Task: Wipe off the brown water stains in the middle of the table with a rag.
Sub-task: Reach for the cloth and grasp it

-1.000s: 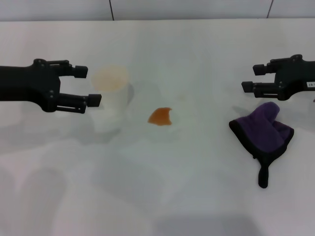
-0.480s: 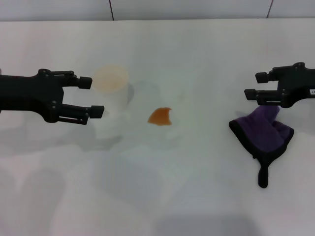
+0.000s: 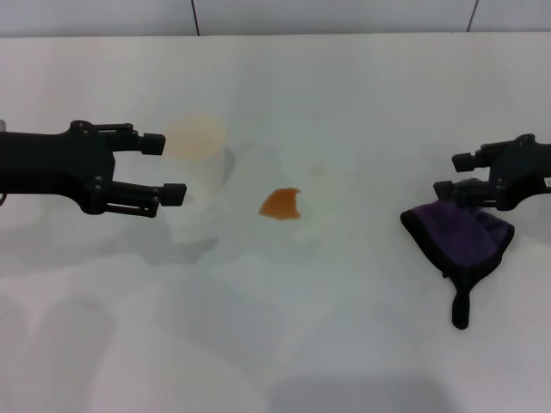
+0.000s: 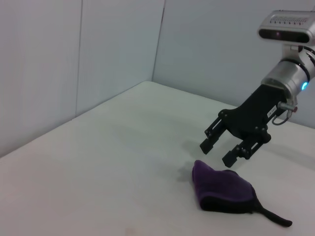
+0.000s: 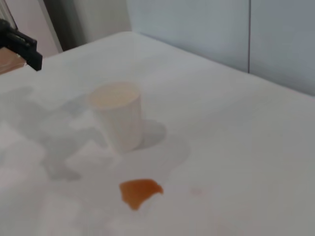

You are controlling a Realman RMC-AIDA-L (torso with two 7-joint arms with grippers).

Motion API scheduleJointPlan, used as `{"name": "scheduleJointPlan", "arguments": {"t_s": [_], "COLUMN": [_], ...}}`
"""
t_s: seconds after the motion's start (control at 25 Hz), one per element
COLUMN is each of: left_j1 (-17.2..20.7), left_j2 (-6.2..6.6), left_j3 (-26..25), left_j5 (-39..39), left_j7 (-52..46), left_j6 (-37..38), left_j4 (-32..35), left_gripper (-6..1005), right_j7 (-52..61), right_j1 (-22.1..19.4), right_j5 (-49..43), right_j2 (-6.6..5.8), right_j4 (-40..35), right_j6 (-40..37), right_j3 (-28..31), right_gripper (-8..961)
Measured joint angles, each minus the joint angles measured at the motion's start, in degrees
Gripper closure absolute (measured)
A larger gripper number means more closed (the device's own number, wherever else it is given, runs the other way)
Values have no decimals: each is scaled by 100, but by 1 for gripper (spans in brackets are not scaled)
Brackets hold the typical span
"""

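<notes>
The brown water stains (image 3: 281,204) form one small orange-brown patch in the middle of the white table (image 3: 344,335), also seen in the right wrist view (image 5: 139,191). The rag (image 3: 461,234) is a bunched purple cloth with black edging and a black loop tab, lying at the right. My right gripper (image 3: 452,174) hovers open just above the rag's far edge, with nothing between its fingers. The left wrist view shows that right gripper (image 4: 217,153) over the rag (image 4: 221,187). My left gripper (image 3: 170,168) is open at the left, beside the cup.
A white translucent cup (image 3: 196,168) stands upright left of the stain, close to my left gripper's fingertips; the right wrist view also shows the cup (image 5: 118,115). A pale wall runs behind the table's far edge.
My right gripper has dropped down and slightly rightward until it hangs at the rag's far edge. My left gripper has crept a little rightward toward the cup.
</notes>
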Motion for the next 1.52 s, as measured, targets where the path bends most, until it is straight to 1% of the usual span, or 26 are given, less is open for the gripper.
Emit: {"name": "scheduleJointPlan", "arguments": {"t_s": [0.16, 0.2, 0.28, 0.52, 0.72, 1.04, 1.28, 1.52], "left_j1": [0, 0, -6, -23, -14, -21, -17, -13], "left_j2": [-1, -3, -9, -7, -4, 7, 8, 4], "left_j3": [0, 0, 0, 0, 0, 0, 0, 0], "left_j5": [-12, -22, -25, -97, -160, -163, -163, -163], "left_j7": [-1, -2, -4, -11, -31, -31, -17, -20], "left_j6": [1, 1, 2, 2, 1, 0, 0, -1], "left_j4": [4, 5, 14, 65, 67, 67, 67, 66], "left_gripper": [124, 124, 124, 124, 124, 124, 124, 124], "right_j7": [261, 548, 734, 1265, 1563, 1900, 1902, 1905], "right_j1": [-15, 7, 18, 98, 163, 301, 345, 335], "right_j5": [-242, -576, -816, -1296, -1360, -1416, -1495, -1505], "right_j2": [-8, -8, 1, 21, 20, 37, 27, 7], "right_j4": [-87, -213, -329, -635, -734, -733, -711, -776], "right_j6": [-32, -64, -111, -371, -563, -493, -367, -363], "right_j3": [31, 27, 7, -34, -164, -720, -742, -632], "right_gripper": [393, 393, 393, 393, 394, 394, 394, 393]}}
